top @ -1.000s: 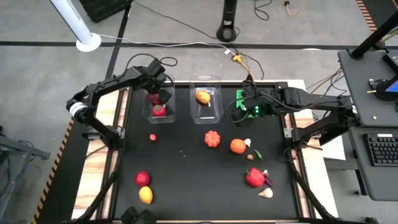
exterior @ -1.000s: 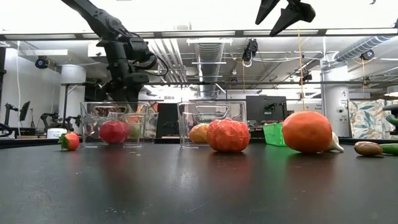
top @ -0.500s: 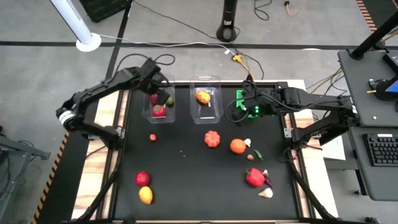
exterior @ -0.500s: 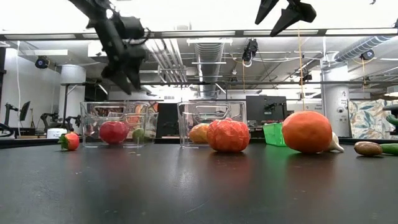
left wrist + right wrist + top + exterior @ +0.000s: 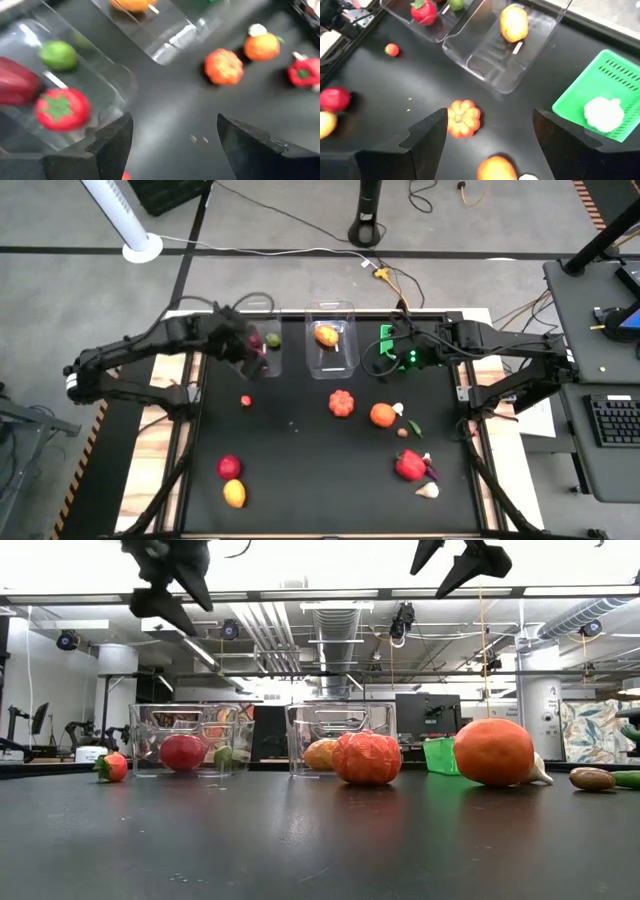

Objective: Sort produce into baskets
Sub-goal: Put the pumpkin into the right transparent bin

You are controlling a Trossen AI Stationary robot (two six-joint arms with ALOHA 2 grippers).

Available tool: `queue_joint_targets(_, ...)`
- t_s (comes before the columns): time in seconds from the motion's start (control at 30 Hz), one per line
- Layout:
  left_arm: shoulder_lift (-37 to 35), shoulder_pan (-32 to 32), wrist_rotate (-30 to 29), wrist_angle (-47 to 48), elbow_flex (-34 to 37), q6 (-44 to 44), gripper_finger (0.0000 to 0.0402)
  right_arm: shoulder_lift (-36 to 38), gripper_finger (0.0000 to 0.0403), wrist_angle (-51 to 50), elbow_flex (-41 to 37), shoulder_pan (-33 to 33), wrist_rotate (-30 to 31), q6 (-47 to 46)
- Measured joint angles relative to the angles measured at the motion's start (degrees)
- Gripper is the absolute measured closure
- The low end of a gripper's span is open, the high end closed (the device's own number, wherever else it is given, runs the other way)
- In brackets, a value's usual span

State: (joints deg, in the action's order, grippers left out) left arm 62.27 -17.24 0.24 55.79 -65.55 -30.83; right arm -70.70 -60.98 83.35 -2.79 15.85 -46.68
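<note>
Clear tub (image 5: 75, 95) holding red tomato (image 5: 61, 108), just beyond parted, empty left fingers (image 5: 112, 140)

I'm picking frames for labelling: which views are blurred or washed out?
Left wrist view: motion-smeared throughout, the round red toy tomato and lime green ball in the clear plastic tub soft-edged. Low view: ceiling lights blown out white, the orange toy pumpkin sharp. High view: evenly lit, crisp.
</note>
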Motion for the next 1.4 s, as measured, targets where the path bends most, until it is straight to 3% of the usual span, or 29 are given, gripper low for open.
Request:
queue_joint_targets(0.33, 1.3, 24.7, -7.6, 0.6, 0.1, -5.3, 0.0132, -3.2, 0.0122, -0.4, 0.0, 0.0, -10.1, -3.6)
queue_joint_targets(0.53, 3.2, 34.5, -15.6, 2.1, 0.1, -13.9, 0.0132, -9.3, 0.0122, -2.0, 0.0, 0.0, -16.2, -3.3)
queue_joint_targets(0.93, 2.5, 44.0, -14.4, 18.7, 0.1, -40.3, 0.0132, -14.5, 0.0122, -21.9, 0.2, 0.1, -19.2, 1.2)
queue_joint_targets(1.13, 2.3, 45.2, -8.2, 19.3, 0.1, -47.1, 0.0132, -13.3, 0.0122, -20.6, 0.0, 0.1, -16.7, 2.8)
queue_joint_targets(1.4, 3.1, 45.5, -8.1, 19.3, 0.1, -47.8, 0.0132, -13.7, 0.0122, -12.1, -0.3, 0.1, -15.7, 4.3)
